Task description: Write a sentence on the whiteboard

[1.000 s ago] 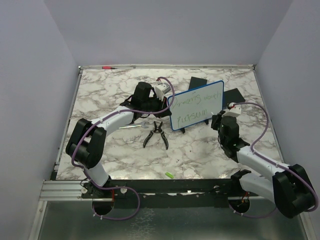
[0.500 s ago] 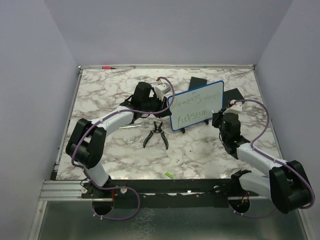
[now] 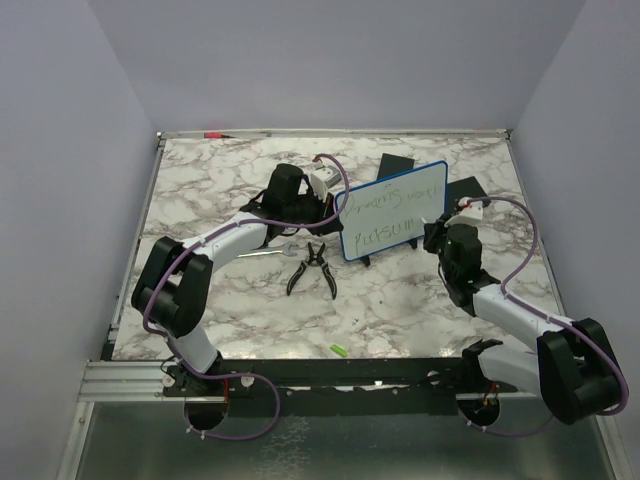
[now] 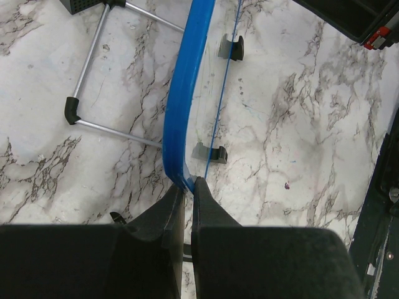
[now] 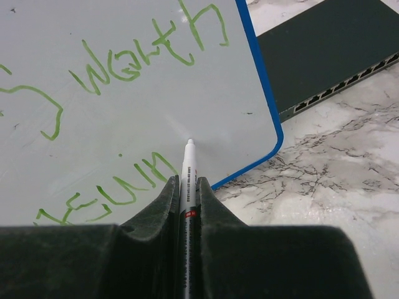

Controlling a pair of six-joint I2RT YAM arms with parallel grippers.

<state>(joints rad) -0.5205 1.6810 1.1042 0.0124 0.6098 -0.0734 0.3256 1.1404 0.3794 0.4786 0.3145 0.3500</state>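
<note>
Right jaws, clamped on thin white marker (image 5: 187,163), had advanced to blue-framed whiteboard (image 3: 425,215), tip beyond green handwritten sentence (image 3: 385,219): writing probably continuing. Left jaws pinched board's frame.

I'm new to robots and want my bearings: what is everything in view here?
Whiteboard: one, white, blue frame, standing mid-table.
Sentence: two lines, green, on the whiteboard.
Marker: one, white, in the right gripper.
Pliers: one, black, before the whiteboard.
Silver tool: one, left of the pliers.
Boxes: two, black, behind the whiteboard.
Green bit: one, near the table's front edge.
Table: one, marbled white.
Left gripper: black, shut on the whiteboard's frame.
Right gripper: black, shut on the marker.
</note>
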